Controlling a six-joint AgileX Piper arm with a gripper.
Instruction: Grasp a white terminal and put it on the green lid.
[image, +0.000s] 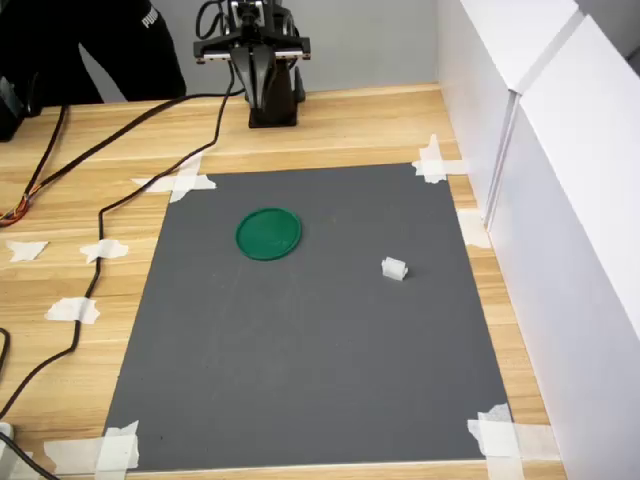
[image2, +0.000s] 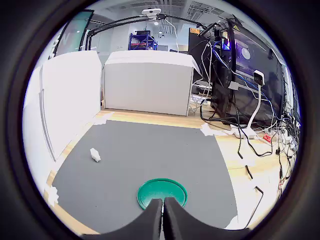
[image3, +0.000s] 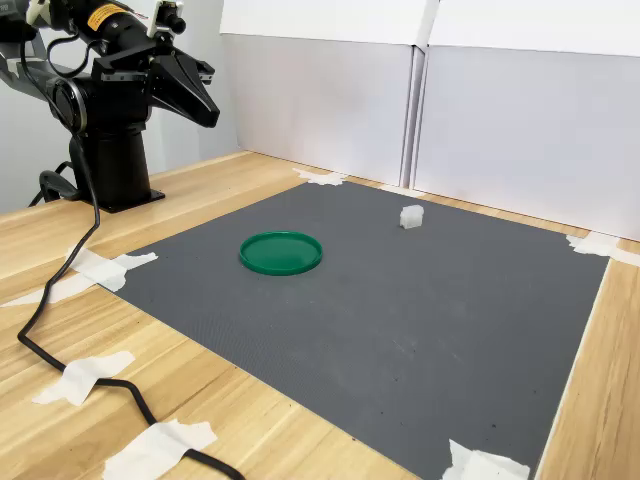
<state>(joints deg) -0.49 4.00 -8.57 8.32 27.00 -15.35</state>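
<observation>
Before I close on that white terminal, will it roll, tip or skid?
The white terminal looks blocky, so it probably won't roll. It is tiny beside the green lid, so it is likely light and may skid or tip on the grey mat if one finger touches first. The gripper appears shut.

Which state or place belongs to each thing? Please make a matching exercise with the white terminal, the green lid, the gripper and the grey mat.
Things:
1. white terminal
2. green lid
3. gripper
4. grey mat

Descriptions:
A. taped to the wooden table at its corners
B. shut, raised near the arm's base
C. flat round disc lying on the mat, nothing on it
D. small block standing alone, apart from the disc

Pairs: 1-D, 2-C, 3-B, 4-A
</observation>
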